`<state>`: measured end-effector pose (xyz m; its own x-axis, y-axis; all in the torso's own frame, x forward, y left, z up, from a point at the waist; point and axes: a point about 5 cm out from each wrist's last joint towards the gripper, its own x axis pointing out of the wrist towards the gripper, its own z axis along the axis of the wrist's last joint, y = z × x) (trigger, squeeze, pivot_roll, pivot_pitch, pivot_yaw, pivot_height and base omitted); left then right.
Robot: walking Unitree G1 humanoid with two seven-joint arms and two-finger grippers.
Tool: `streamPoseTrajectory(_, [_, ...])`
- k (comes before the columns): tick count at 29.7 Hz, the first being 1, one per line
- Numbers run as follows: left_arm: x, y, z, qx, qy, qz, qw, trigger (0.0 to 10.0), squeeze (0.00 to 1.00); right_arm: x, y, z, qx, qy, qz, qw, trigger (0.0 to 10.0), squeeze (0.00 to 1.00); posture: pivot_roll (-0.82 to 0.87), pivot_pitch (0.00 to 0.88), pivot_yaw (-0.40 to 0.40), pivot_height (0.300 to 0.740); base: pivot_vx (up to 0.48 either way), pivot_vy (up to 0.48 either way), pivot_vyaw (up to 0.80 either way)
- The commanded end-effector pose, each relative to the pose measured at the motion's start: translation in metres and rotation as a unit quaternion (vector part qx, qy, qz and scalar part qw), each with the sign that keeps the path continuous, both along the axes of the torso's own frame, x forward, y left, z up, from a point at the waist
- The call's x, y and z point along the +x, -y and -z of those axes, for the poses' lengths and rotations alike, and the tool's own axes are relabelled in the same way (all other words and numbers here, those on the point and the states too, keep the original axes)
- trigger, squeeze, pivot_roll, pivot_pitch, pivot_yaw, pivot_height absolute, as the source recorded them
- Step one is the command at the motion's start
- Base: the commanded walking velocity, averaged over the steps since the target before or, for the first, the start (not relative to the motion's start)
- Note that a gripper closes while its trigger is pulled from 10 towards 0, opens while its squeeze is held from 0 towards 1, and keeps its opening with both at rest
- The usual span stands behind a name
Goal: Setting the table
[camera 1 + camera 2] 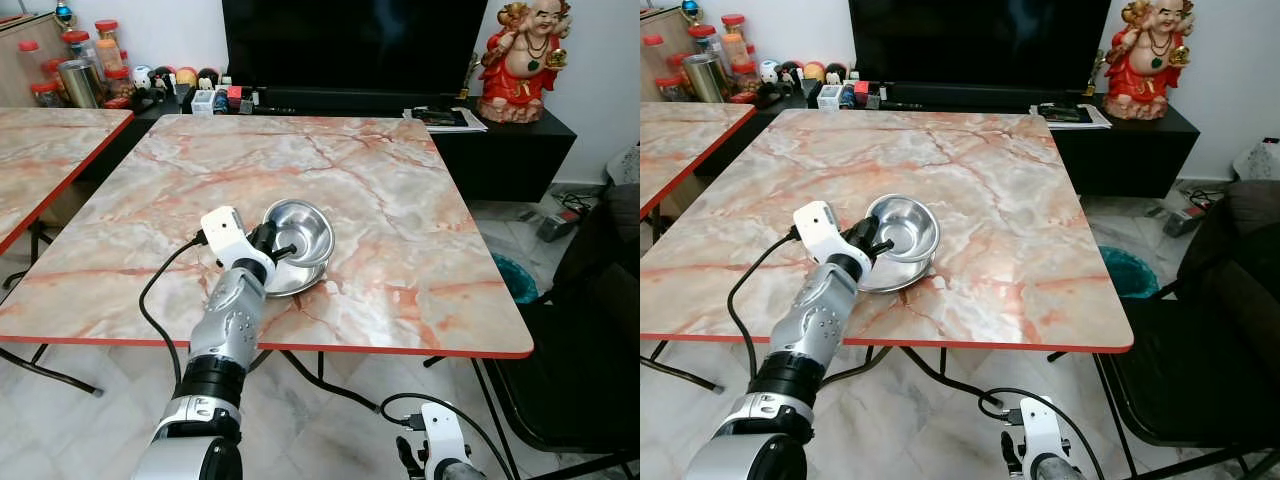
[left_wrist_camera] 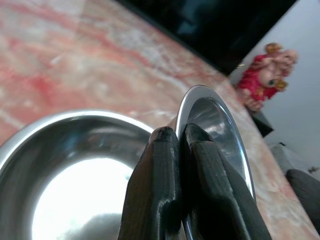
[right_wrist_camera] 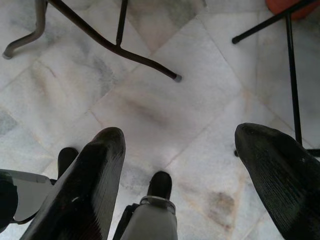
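A steel bowl (image 1: pixel 298 228) is held tilted above a second steel bowl (image 1: pixel 293 279) that rests on the marble-patterned table (image 1: pixel 420 240), near its front edge. The upper bowl is pinched by its rim between the fingers (image 2: pixel 160 185) of the left gripper (image 1: pixel 278 250), pressed together on the thin metal wall — a rim grip, probably chosen because the nested bowls offer no other hold. The tilt suggests the upper bowl is being separated from the lower one so each can go to its own place. The grip on so thin an edge is judged likely to slip if swung fast.

The right gripper (image 3: pixel 180 175) hangs idle over the tiled floor (image 3: pixel 150 100), fingers spread wide — nothing is held between them.
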<state>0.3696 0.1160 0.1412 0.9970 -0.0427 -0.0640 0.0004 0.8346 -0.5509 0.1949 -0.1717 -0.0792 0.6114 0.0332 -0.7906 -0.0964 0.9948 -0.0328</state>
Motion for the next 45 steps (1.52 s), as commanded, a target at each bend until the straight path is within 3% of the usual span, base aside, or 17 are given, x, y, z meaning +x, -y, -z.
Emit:
streamPoseTrajectory(1, [0.003,-0.002,-0.003,-0.012,-0.005,-0.013,1.000,10.0,0.00,0.001,0.001,-0.001,-0.001,0.003,0.003,1.000,10.0,0.00,-0.02,0.000,-0.014,0.740,0.000,0.000,0.00])
streamPoseTrajectory(17, [0.004,-0.020,-0.006,-0.019,-0.016,-0.056,0.998,10.0,0.00,-0.001,-0.005,0.001,0.006,0.001,0.006,1.000,10.0,0.00,0.00,0.000,0.006,0.740,0.000,0.000,0.00])
streamPoseTrajectory(31, [0.005,-0.015,-0.003,0.002,-0.034,-0.033,0.999,10.0,0.00,-0.002,-0.007,0.002,0.009,-0.001,0.010,1.000,10.0,0.00,0.00,0.000,0.015,0.740,0.000,0.000,0.00])
streamPoseTrajectory(45, [0.005,-0.018,0.001,0.012,-0.055,-0.048,0.997,10.0,0.00,-0.001,-0.006,0.001,0.007,-0.001,0.007,1.000,10.0,0.00,0.00,0.000,0.013,0.740,0.000,0.000,0.00])
